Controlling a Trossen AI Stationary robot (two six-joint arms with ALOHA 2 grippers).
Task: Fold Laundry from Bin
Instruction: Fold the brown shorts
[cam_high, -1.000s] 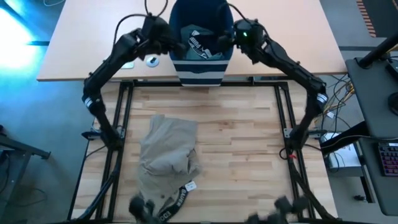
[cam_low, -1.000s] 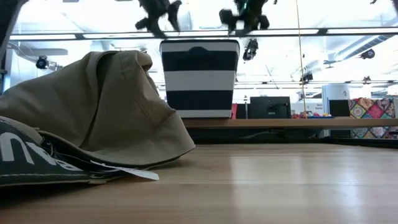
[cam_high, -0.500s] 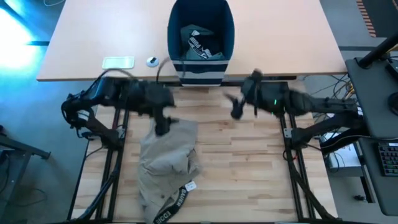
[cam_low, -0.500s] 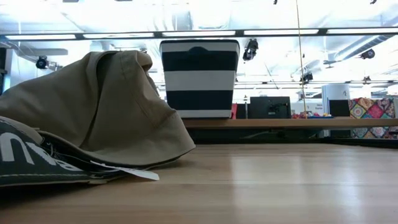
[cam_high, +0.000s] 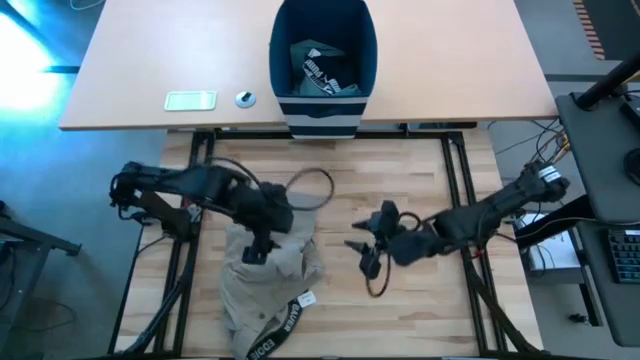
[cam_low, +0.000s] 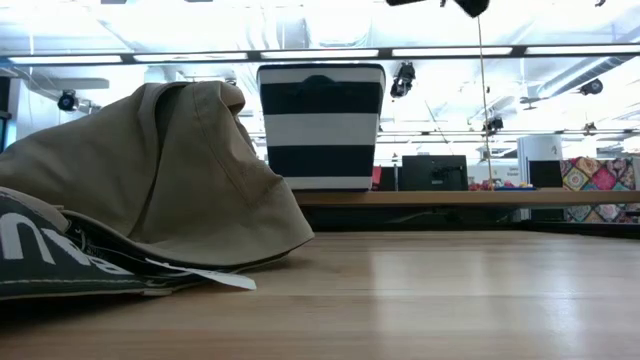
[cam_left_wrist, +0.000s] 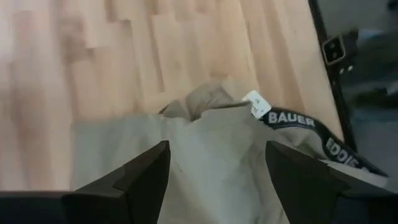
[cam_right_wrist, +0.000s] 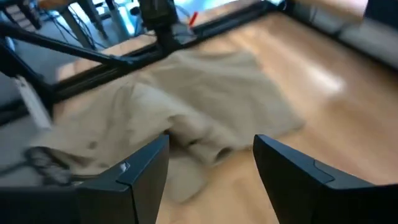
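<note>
Left end effector (cam_high: 257, 247): we see its fingers spread apart with nothing between them, poised directly over the beige garment (cam_high: 265, 262); a second ago it was up at the bin's rim, so we have swung down to the heap.
Right end effector (cam_high: 368, 252): fingers also apart and empty, over bare wood just beside the garment's edge; it too has left the bin and dropped toward the cloth.
Beige garment: a crumpled mound right under the left end effector, with its dark lettered waistband (cam_high: 276, 331) and white tag (cam_high: 305, 298) on the side away from the bin; it has not moved over the last second.
Desk (cam_high: 400, 180): wooden top, bare beyond the right end effector.
Bin (cam_high: 322, 110): well beyond both end effectors, upright, with the navy lettered piece (cam_high: 322, 72) left inside.
White device (cam_high: 190, 100): beside the bin, far off.
Meaning: we judge that the reach into the bin is over for now and that flattening and folding the beige garment comes next; nothing is gripped yet.
</note>
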